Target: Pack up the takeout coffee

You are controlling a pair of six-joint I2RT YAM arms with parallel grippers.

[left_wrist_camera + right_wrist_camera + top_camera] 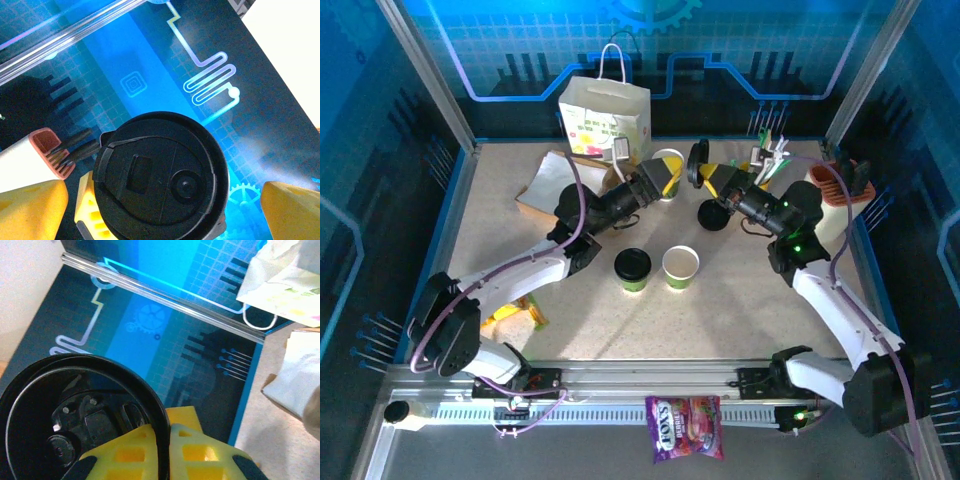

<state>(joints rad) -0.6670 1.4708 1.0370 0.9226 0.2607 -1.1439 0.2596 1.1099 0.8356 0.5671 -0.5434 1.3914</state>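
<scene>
While the right gripper (162, 445) pinches a black lid (75, 410) beyond the open cup (681, 266), the spread left gripper (161, 200) faces it, just short of it; next, likely a handover.

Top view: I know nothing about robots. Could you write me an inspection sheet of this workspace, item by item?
Surface: speckled beige table, no spills seen.
Job's things: lidded cup and open cup stand upright side by side mid-table; a black lid is held up off the table.
Clutter: bag at the back, straws at the right, brown paper at the left, sweets packet past the near rail.
Grippers: right gripper shut on the lid's rim; left gripper open, fingers just short of the lid, not touching.
Cables: purple cables run along both arms.
Surroundings: blue lit panels in a metal frame.
</scene>
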